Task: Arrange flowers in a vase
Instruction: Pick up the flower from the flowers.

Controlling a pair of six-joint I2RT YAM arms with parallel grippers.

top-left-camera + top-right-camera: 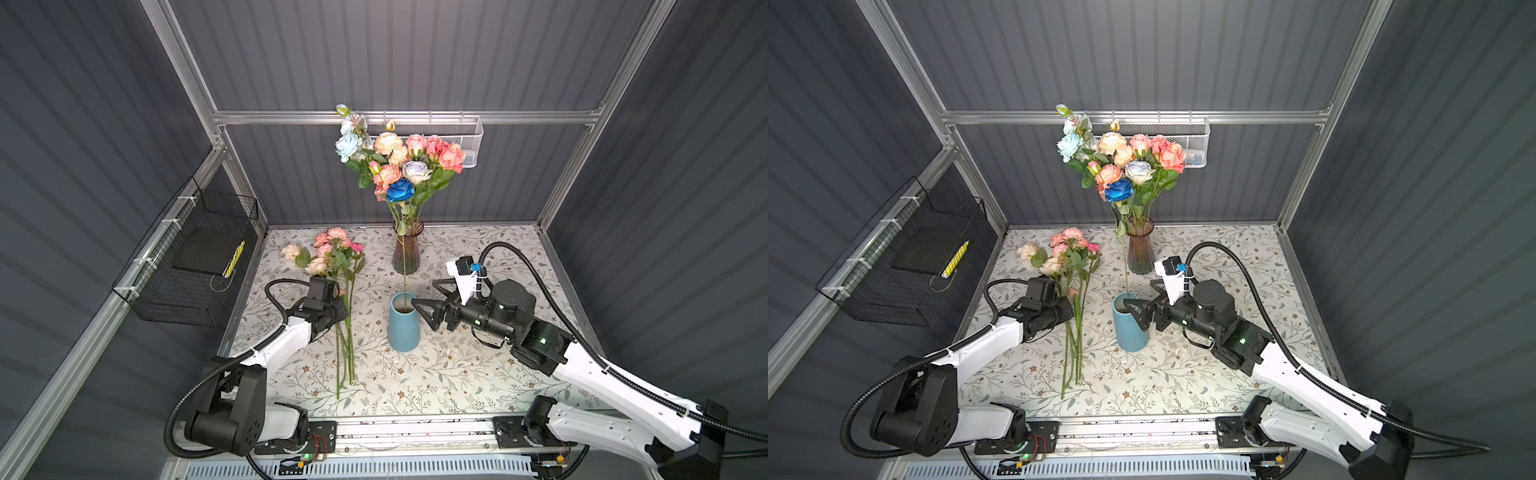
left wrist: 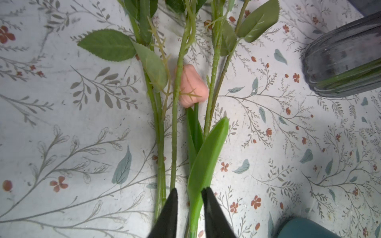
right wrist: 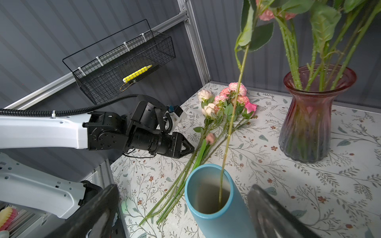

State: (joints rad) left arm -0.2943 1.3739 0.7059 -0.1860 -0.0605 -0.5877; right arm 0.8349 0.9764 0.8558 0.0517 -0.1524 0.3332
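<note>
A flower-arranging scene on a sprigged tablecloth (image 1: 457, 374), read from left to right.

The left gripper (image 2: 189, 192) is low over the loose flowers (image 1: 332, 253), which lie flat on the cloth. Its jaws are narrow. The leafy stem of a peach tulip (image 2: 192, 86) runs between the jaws, and the bud lies beyond the fingertips. Two thorny rose stems lie just outside one jaw and another pair behind the tulip's leaf. Whether the tulip is actually pinched cannot be told.

Next comes a blue vase (image 1: 403, 332), standing upright. It holds one long stem (image 3: 231, 123), which leans on the rim and seems to carry the dark blue rose.

The right gripper (image 3: 183, 188) has its jaws spread wide and holds nothing. The mouth of the blue vase sits between and just ahead of the jaws.

Beyond the jaws and well apart stands a reddish glass vase (image 1: 408, 257) with a full bouquet (image 1: 399, 158).

The arranging looks part done: many blooms are in the glass vase and one is in the blue vase. The tulip and several roses on the cloth are yet to be placed.
</note>
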